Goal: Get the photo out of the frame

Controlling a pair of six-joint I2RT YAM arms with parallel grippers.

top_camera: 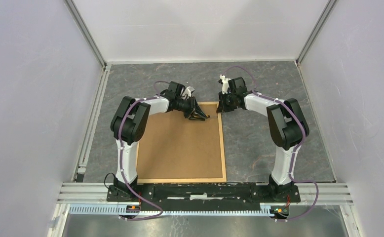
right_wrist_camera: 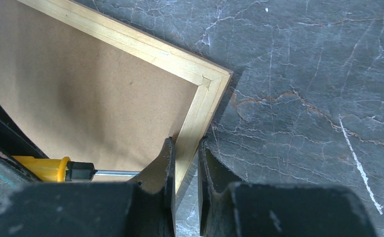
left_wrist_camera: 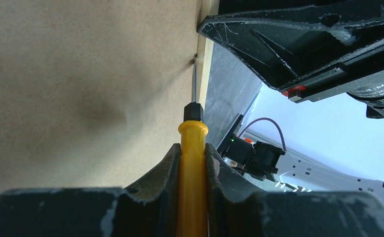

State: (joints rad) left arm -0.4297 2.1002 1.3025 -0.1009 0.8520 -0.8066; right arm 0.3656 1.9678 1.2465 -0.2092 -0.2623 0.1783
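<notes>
The frame lies back side up on the table, its brown fibreboard backing showing inside the light-wood rim. The photo is hidden. My left gripper is shut on a yellow-handled screwdriver. The screwdriver's metal tip touches the seam between the backing and the rim near the far right corner. My right gripper straddles the right rim just below that corner, one finger on the backing side and one on the table side, shut on the rim. The screwdriver shows beside it.
The table top is grey marbled. White enclosure walls stand on three sides, with an aluminium rail along the left. The arm bases sit on a black bar at the near edge, just below the frame.
</notes>
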